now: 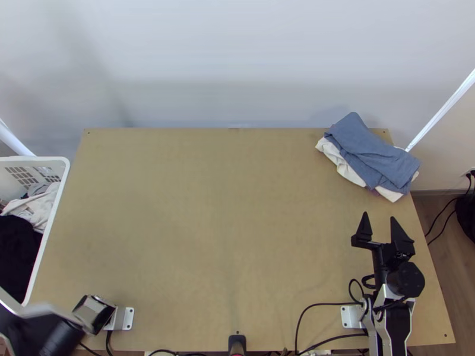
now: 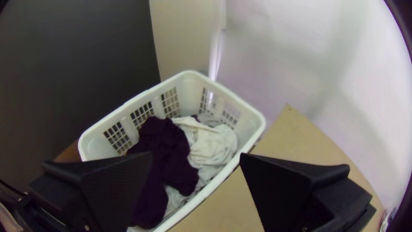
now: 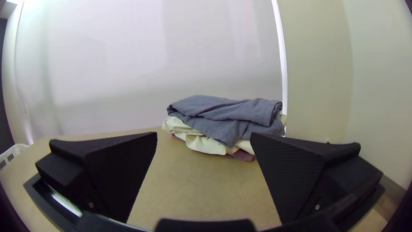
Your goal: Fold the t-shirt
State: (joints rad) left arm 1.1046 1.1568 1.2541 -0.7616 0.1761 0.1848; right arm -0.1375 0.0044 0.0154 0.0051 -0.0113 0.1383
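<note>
Fingers parted, the left gripper (image 2: 196,155) sits nearer the bunched dark-purple garment (image 2: 167,150), possibly the t-shirt, in a laundry basket (image 2: 189,96) at eleven o'clock from the left arm (image 1: 62,338); the right gripper (image 1: 379,217) gapes.

The basket (image 1: 41,159) stood beside the left edge of the table (image 1: 208,207), and clothes (image 2: 167,150) lay inside it, next to and over one another. On the table, at its far right corner, there was a pile of cloths (image 1: 374,148), one upon another. Behind the table was the wall (image 1: 237,59).
</note>
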